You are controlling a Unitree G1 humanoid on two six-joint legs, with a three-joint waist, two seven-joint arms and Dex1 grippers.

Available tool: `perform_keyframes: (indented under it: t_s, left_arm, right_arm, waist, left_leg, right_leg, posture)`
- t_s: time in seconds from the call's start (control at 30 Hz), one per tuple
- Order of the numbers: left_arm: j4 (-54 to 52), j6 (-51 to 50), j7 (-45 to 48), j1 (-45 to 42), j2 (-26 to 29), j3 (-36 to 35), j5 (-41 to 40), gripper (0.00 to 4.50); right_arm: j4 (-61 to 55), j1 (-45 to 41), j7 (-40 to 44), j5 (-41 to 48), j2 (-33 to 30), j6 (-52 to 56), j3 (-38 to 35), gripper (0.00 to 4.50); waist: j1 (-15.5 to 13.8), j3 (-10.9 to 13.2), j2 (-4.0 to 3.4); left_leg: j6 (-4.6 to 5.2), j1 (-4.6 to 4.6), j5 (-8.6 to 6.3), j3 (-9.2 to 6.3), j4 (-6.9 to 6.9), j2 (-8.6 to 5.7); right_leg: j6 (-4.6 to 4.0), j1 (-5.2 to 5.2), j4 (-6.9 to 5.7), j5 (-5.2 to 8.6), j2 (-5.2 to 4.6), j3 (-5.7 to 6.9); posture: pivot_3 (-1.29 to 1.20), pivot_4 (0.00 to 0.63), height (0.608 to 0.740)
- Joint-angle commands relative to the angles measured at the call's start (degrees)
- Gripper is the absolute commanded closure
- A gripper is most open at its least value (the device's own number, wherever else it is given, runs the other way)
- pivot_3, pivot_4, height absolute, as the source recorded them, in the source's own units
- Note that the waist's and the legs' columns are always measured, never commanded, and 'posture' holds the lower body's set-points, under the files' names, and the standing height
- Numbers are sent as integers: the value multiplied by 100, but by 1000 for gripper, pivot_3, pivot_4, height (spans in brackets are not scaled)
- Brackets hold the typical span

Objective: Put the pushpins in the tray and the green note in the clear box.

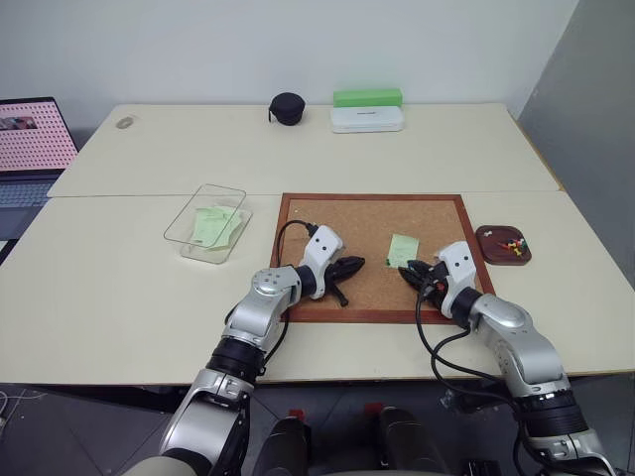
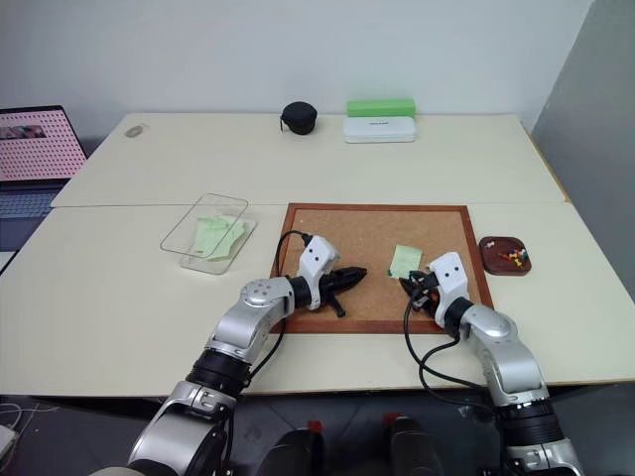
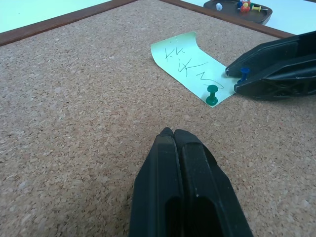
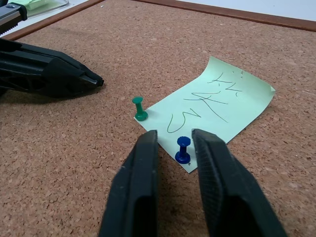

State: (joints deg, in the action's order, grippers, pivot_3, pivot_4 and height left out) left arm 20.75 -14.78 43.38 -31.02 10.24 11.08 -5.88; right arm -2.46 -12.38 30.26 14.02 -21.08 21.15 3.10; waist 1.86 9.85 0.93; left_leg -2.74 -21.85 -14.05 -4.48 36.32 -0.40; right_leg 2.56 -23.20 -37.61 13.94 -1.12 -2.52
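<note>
While several pushpins (image 1: pixel 511 243) are already lying in the tray (image 1: pixel 486 253), I am bracketing a blue pin (image 4: pixel 182 148) with my right end effector (image 4: pixel 174 143), its fingers narrowly apart and not yet touching. My left end effector (image 3: pixel 173 136) is resting closed and empty on the cork board (image 1: pixel 298 307), where a green pin (image 4: pixel 139 108) too is pinning the green note (image 4: pixel 217 106), well apart from the clear box (image 1: pixel 179 233), which is already holding green slips.

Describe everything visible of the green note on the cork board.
The green note is a pale green paper slip with a dark scribble, lying on the cork board, its far edge curling up. A green pushpin and a blue pushpin stand at its near edge. The right gripper straddles the blue one, fingers not touching it.
</note>
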Motion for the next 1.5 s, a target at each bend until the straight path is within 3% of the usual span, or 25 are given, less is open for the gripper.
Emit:
perform_keyframes:
  t_s: [0.03,0.33,0.97,1.2,1.5]
  left_arm:
    - [113,-98,23,74,-20,127,61,4500]
    - [103,-158,32,105,-8,105,39,4500]
    - [120,-151,65,104,-27,125,54,4500]
    - [126,-144,80,104,-22,126,64,4500]
    - [208,-78,49,41,-56,106,91,4500]
  right_arm:
    - [-41,-88,-5,-8,53,-96,-70,4359]
    - [-848,5,6,442,152,130,-334,4432]
    - [-649,-163,-538,390,206,1,-950,4432]
    - [203,-379,-1658,-717,-194,-366,-1226,4432]
    - [1039,-576,-2043,-1457,-667,-975,-1165,4432]
  waist:
    - [0,0,0]
    - [0,1,0]
    - [-3,0,0]
    - [-4,0,0]
    - [1,-1,-2]
  left_leg:
    - [0,0,0,0,0,0]
    - [0,-2,0,-1,0,0]
    - [0,-2,0,0,0,0]
    - [0,-2,0,2,0,-1]
    - [0,1,0,6,-3,-1]
  right_leg:
    - [0,0,0,0,0,0]
    - [0,-1,0,0,0,0]
    - [0,-1,1,0,0,0]
    - [0,-1,1,0,0,-1]
    - [0,-1,1,0,0,-6]
  posture:
    - [0,150,740]
    - [0,150,740]
    - [0,150,740]
    - [0,150,740]
    - [0,150,740]
